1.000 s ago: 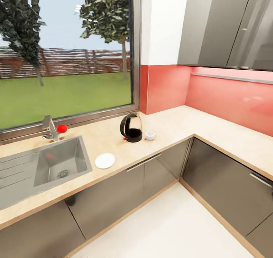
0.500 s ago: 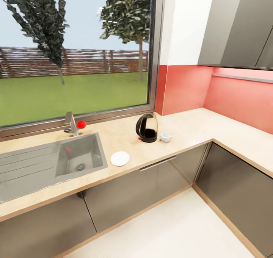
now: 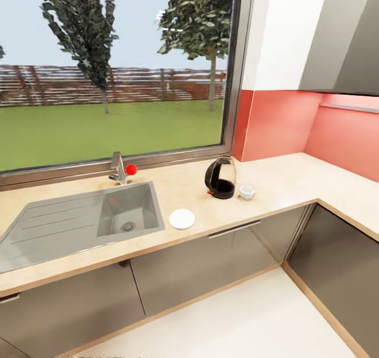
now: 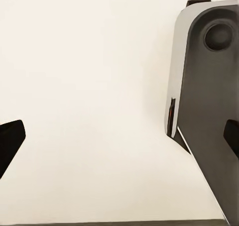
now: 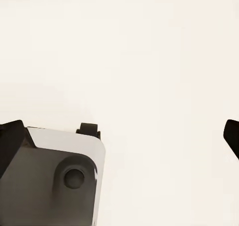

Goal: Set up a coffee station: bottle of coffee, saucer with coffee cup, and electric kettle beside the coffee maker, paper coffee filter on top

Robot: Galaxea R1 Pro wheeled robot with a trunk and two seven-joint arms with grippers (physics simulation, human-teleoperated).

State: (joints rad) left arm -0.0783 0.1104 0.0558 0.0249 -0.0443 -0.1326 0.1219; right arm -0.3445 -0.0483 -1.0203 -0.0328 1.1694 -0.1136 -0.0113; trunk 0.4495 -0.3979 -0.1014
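Head view gives you the countertop (image 3: 273,182) running under the window and turning the corner at your right. On it the electric kettle (image 3: 220,177) stands upright, the coffee cup (image 3: 246,192) just beside it on the corner side and apart from it, also upright. The saucer (image 3: 181,218) lies flat near the counter's front edge, between the kettle and the steel sink (image 3: 79,218), well apart from the cup. Tap (image 3: 118,167) with a red knob (image 3: 131,169) sits behind the basin. Grey cabinet fronts (image 3: 210,263) run below and a wall cabinet (image 3: 347,48) hangs at upper right.

Left wrist view: your left gripper (image 4: 119,136) has its fingers spread wide, dark fingertips (image 4: 10,141) at opposite edges of the picture, nothing between them. Pale floor (image 4: 89,86) lies beyond, with a grey and white part of the robot's own body (image 4: 209,96) near one fingertip.

Right wrist view: your right gripper (image 5: 119,136) is likewise spread wide and holding nothing. A similar grey and white robot part (image 5: 59,171) sits close by one fingertip (image 5: 11,141).

None of the counter's things lie near either gripper.
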